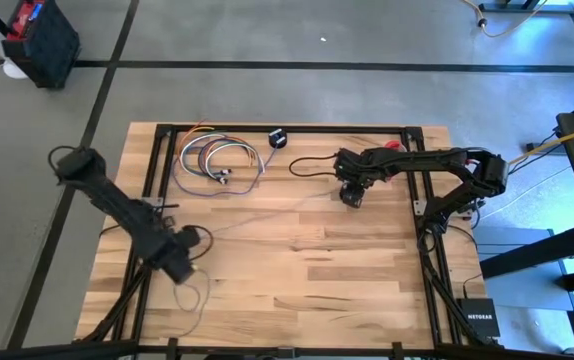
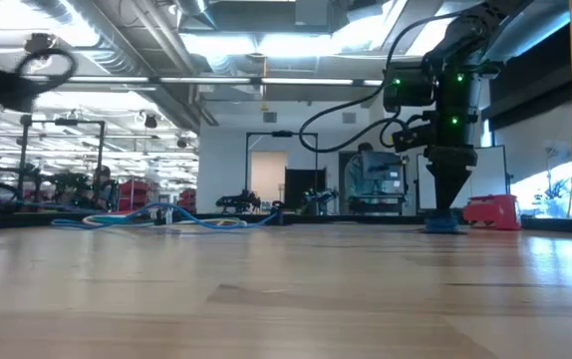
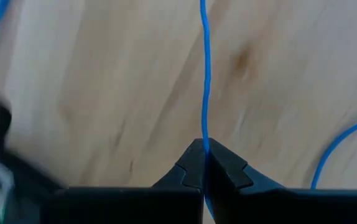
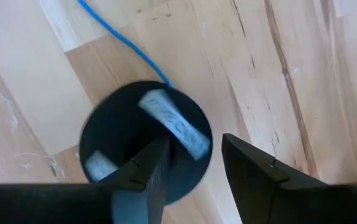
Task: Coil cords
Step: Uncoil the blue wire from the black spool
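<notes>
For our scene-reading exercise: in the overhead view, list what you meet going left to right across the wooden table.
Left gripper, shut on the thin cord → bundle of coloured cables → small black object → right gripper over the black puck.

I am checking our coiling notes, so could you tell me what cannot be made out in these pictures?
- High view: the cord's run across the table is too thin to follow.
- Right wrist view: the right gripper covers part of the black puck; contact cannot be told.
- Left wrist view: the left gripper is shut on the cord, whose far end is cut off by the edge.
- Low view: the left gripper is not visible.
</notes>
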You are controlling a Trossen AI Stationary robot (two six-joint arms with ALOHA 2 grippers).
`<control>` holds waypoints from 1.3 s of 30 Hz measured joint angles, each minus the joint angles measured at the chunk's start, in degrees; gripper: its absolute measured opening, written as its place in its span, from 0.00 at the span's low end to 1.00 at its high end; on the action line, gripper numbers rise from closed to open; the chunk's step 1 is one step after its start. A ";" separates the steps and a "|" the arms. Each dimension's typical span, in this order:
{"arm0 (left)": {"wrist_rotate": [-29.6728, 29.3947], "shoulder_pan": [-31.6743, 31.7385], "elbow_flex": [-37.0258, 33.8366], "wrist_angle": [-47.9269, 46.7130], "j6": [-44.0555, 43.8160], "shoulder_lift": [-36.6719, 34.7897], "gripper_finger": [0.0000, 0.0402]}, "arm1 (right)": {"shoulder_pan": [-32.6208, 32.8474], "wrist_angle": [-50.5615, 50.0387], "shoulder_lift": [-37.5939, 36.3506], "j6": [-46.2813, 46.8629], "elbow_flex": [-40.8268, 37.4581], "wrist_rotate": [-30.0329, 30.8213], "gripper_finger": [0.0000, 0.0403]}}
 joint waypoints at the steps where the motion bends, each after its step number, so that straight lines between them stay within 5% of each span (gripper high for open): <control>1: 1.14 -1.45 -0.58 -0.95 -2.56 -0.82 0.00 | 0.00 -0.06 0.00 0.00 0.00 0.00 0.38; 9: 4.57 -9.86 -1.98 -4.31 -15.97 -3.34 0.00 | -0.01 -1.15 0.00 0.19 0.02 0.52 0.38; 18: 4.56 -7.61 -1.98 0.26 -16.89 -3.38 0.09 | 0.00 -1.16 0.00 0.18 0.02 0.52 0.38; 28: 6.95 2.59 3.52 2.44 -0.82 -5.67 0.46 | -0.02 -1.15 0.00 0.18 0.02 0.52 0.38; 34: -7.98 10.68 10.05 11.82 12.42 -7.60 0.51 | -0.01 -0.94 0.00 0.18 0.02 0.46 0.38; 39: -9.04 21.23 10.26 31.14 26.69 -4.80 0.48 | 0.00 -0.85 0.00 0.18 0.02 0.44 0.38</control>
